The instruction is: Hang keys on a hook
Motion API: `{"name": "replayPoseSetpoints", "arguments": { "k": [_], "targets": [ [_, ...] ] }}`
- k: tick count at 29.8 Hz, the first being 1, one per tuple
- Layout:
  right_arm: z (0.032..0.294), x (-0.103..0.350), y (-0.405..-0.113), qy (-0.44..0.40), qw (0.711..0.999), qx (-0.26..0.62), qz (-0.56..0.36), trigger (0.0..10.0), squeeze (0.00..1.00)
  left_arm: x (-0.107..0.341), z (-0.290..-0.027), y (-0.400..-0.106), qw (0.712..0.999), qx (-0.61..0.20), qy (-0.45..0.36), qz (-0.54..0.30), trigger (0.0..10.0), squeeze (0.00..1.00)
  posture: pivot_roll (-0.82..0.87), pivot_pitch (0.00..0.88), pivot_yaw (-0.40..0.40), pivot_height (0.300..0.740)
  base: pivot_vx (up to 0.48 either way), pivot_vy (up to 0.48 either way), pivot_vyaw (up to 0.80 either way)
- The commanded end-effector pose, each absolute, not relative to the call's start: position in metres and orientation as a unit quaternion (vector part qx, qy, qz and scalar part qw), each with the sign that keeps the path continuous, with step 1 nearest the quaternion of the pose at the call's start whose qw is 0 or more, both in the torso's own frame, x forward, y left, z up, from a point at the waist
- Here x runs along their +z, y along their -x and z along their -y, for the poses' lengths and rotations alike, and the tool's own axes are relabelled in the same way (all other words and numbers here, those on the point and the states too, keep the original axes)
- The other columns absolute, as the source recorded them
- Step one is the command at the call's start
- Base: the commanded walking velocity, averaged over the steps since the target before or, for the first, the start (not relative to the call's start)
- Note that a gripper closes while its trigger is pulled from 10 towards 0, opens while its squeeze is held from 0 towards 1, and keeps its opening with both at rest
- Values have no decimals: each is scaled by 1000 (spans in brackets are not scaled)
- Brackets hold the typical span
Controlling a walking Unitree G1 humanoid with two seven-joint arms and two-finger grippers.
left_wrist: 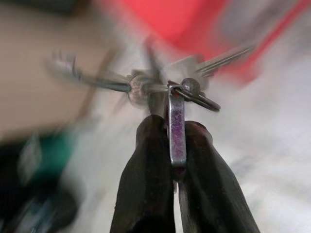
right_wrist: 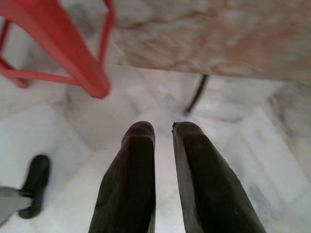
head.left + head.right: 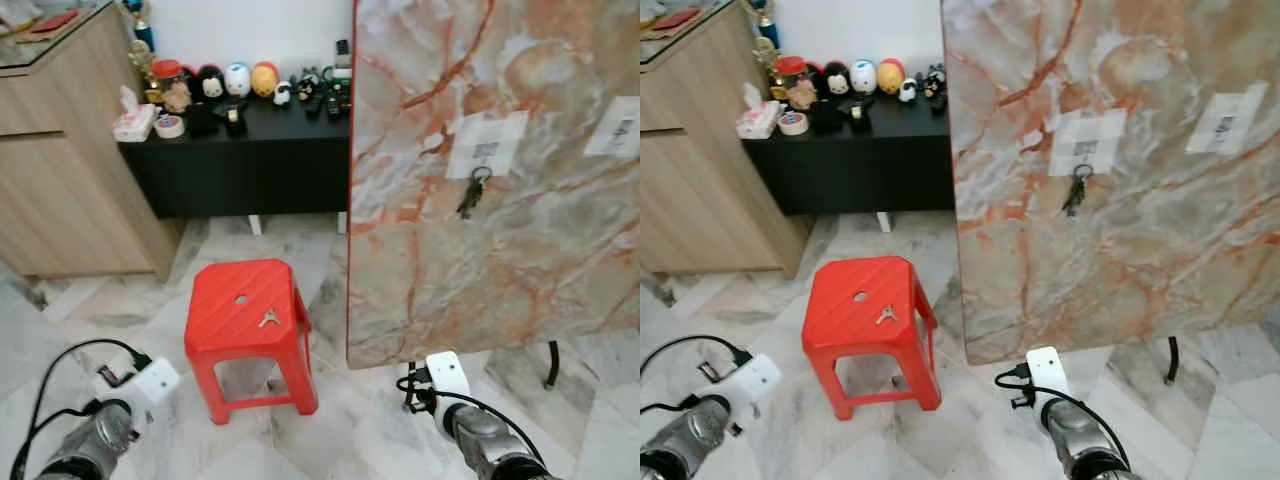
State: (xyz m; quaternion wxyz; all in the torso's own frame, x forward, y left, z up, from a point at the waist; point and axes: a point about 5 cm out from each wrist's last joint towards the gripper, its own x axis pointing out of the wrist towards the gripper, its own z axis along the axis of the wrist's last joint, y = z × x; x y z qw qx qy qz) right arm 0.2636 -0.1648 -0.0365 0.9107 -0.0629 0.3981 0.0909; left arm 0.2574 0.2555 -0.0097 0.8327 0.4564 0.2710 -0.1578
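While one bunch hangs, left pincer clamps another.

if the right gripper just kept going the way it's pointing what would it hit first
Probably the floor. The right gripper points down at pale marble tiles, with the red stool leg off to one side and the panel's thin black leg further ahead. Depth is hard to judge.

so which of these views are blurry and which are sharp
Left wrist view: badly smeared background; only the left claw and the bunch of keys it pinches read fairly well. Right wrist view: soft, the right claw hanging over pale floor. Both eye views: sharp, evenly lit, the red stool crisp.
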Motion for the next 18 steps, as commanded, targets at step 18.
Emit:
{"name": "replayPoseSetpoints", "arguments": {
  "k": [18],
  "targets": [
    [159,-17,-286,68,926,105,-356,10000,0,-1,-242,-272,827,-164,-484,-233,10000,0,23,62,22,740,0,0,0]
  ]
}}
